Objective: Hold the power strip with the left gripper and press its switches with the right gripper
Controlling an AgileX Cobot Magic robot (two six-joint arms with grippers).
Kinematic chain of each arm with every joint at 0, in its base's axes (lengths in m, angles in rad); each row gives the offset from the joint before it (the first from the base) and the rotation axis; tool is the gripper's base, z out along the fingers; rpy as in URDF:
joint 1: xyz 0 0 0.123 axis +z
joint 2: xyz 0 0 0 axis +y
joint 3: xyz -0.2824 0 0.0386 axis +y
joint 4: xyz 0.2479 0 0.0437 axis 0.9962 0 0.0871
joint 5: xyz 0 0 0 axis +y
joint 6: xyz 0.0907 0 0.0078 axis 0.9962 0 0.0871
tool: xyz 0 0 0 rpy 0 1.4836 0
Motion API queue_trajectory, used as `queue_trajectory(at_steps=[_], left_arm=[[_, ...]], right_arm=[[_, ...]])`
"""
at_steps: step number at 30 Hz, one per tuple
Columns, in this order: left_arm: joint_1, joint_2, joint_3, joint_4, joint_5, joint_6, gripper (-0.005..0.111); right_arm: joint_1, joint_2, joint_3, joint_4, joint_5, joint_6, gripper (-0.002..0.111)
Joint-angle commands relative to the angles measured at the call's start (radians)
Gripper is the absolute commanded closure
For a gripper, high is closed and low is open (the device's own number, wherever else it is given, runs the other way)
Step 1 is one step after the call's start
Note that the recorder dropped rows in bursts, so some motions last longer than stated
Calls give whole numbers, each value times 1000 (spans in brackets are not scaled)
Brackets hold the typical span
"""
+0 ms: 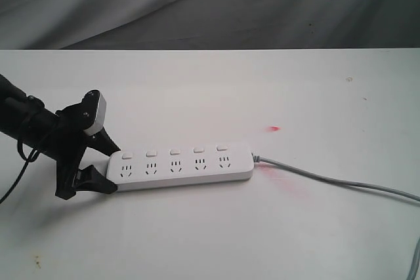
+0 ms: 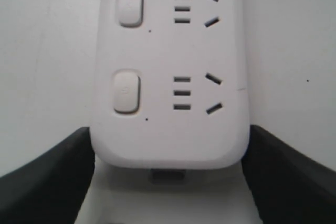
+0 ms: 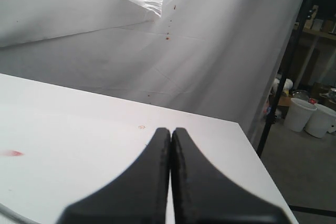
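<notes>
The white power strip (image 1: 180, 165) lies flat on the white table, its grey cable (image 1: 328, 180) trailing off to the right. Its switches (image 1: 174, 151) run in a row above the outlets; two switches (image 2: 126, 92) show close up in the left wrist view. My left gripper (image 1: 113, 168) straddles the strip's left end, one black finger against each long side (image 2: 169, 131), shut on the strip. My right gripper (image 3: 171, 132) is out of the exterior view. In its wrist view its fingers are pressed together, empty, above bare table far from the strip.
A red light spot (image 1: 274, 128) lies on the table beyond the strip's right end. In the right wrist view the table's edge (image 3: 252, 145) drops to a floor with white buckets (image 3: 310, 116). A grey cloth backdrop hangs behind the table.
</notes>
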Motion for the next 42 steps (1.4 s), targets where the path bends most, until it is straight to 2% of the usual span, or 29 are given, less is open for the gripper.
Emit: queue_trajectory(at_steps=[1,13,18,24,30,34,38,42], left_arm=[[-4,-2,-7,-10,-23,2,40],[-4,-2,-7,-10,-23,2,40],[-4,-2,-7,-10,-21,2,40],[-4,-2,-7,-10,-21,2,40],[-4,-2,-7,-10,-21,2,40],[-4,-2,-7,-10,-21,2,40],[-4,-2,-7,-10,-21,2,40],[-4,-2,-7,-10,-21,2,40]], right_arm=[[-7,-3,4,5,0,1,108],[-7,-3,-14,39,21,1,108],[-7,31,-209,50,182,1,108],[-7,232,-475,47,206,1,108],[-7,448,-642,53,280,19,108],[-3,570,-702,152,399,19,108],[92,664,-740,205,541,19,108],[248,758,-743,222,553,14,108]])
